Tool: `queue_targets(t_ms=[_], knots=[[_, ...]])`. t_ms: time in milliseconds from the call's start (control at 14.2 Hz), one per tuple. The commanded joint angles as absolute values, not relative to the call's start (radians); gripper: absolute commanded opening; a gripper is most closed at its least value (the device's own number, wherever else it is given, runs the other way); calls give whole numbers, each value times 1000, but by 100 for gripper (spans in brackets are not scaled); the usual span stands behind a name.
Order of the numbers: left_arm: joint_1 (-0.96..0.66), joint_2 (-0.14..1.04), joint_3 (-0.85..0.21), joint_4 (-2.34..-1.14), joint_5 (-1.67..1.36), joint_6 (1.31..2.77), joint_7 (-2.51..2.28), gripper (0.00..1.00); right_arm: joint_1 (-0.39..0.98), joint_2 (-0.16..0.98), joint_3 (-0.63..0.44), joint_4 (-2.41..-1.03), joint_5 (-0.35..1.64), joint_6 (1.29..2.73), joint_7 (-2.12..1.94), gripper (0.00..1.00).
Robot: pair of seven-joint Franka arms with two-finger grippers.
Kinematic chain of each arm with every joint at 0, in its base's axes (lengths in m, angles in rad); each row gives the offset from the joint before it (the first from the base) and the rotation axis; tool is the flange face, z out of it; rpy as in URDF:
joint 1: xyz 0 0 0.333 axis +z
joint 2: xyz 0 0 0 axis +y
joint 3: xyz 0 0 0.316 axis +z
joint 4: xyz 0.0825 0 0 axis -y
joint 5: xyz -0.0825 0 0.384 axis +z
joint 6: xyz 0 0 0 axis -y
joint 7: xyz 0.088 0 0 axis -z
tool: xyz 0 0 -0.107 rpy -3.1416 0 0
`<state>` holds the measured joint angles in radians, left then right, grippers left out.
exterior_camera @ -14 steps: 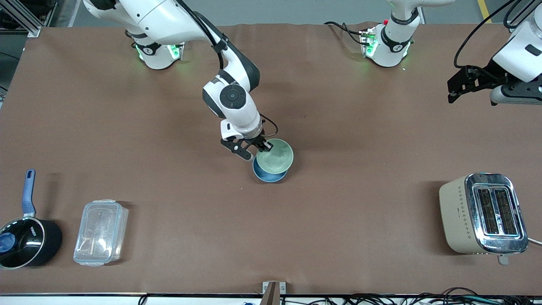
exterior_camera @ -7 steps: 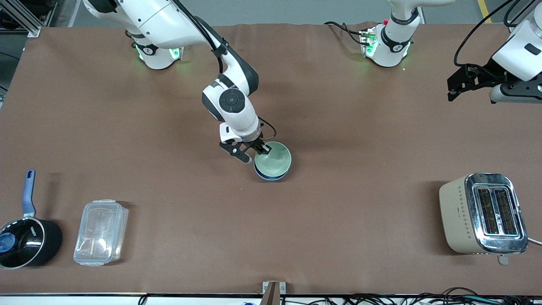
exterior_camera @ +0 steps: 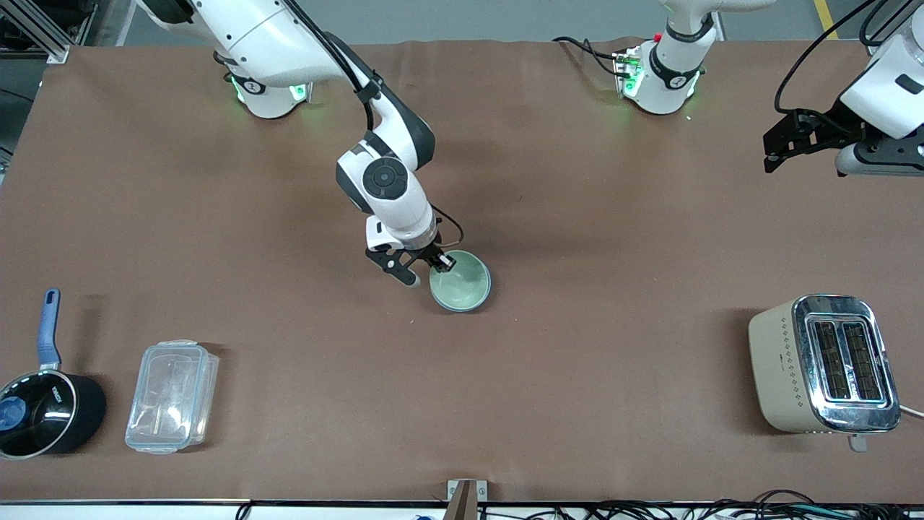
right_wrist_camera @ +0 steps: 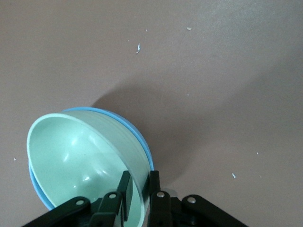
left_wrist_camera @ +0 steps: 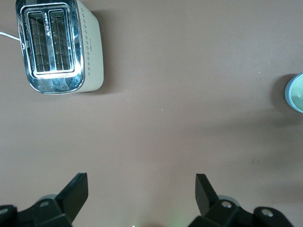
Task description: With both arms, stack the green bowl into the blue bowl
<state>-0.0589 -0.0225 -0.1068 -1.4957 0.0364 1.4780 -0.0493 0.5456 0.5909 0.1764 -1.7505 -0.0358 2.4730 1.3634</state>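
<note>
The green bowl (exterior_camera: pixel 462 282) sits inside the blue bowl (exterior_camera: pixel 462 308) in the middle of the table; only a thin blue rim shows round it. In the right wrist view the green bowl (right_wrist_camera: pixel 80 156) nests in the blue bowl (right_wrist_camera: pixel 142 137). My right gripper (exterior_camera: pixel 440 264) is opening to let go of the green bowl's rim, one finger inside and one outside, as its wrist view (right_wrist_camera: pixel 139 189) shows. My left gripper (exterior_camera: pixel 776 148) is open and empty, up in the air over the left arm's end of the table; its wrist view (left_wrist_camera: pixel 141 189) shows bare table between the jaws.
A beige toaster (exterior_camera: pixel 823 365) stands near the front camera at the left arm's end, also in the left wrist view (left_wrist_camera: pixel 57 45). A clear plastic box (exterior_camera: pixel 172 396) and a black saucepan with a blue handle (exterior_camera: pixel 45 404) stand at the right arm's end.
My right gripper has lowered the green bowl from a tilted hold above the blue bowl down into it. The left arm has barely moved.
</note>
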Motion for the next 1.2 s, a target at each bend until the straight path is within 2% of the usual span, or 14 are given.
queue_targets(t_ms=[0, 141, 282, 634, 845, 915, 1127], knots=[[-66, -38, -100, -1505, 20, 1466, -35, 100, 529, 591, 186, -1706, -49, 2444, 1371, 50], [-66, -37, -100, -1503, 21, 1466, -35, 100, 517, 525, 180, -1701, -72, 2369, 1378, 91], [-66, -37, -100, -1503, 23, 1466, -35, 100, 445, 425, 183, -1703, -167, 2272, 1353, 100], [-74, -19, -104, -1482, 21, 1466, -38, 100, 234, 186, 183, -1701, -173, 1940, 934, 100], [-74, -12, -104, -1476, 12, 1465, -41, 100, 79, 77, 181, -1703, -137, 1807, 632, 100], [-74, -8, -104, -1476, 12, 1463, -43, 100, 43, 43, 161, -1701, -86, 1778, 527, 100], [-63, -6, -104, -1476, 12, 1462, -41, 100, 87, -37, -52, -1694, -29, 1695, 298, 100]])
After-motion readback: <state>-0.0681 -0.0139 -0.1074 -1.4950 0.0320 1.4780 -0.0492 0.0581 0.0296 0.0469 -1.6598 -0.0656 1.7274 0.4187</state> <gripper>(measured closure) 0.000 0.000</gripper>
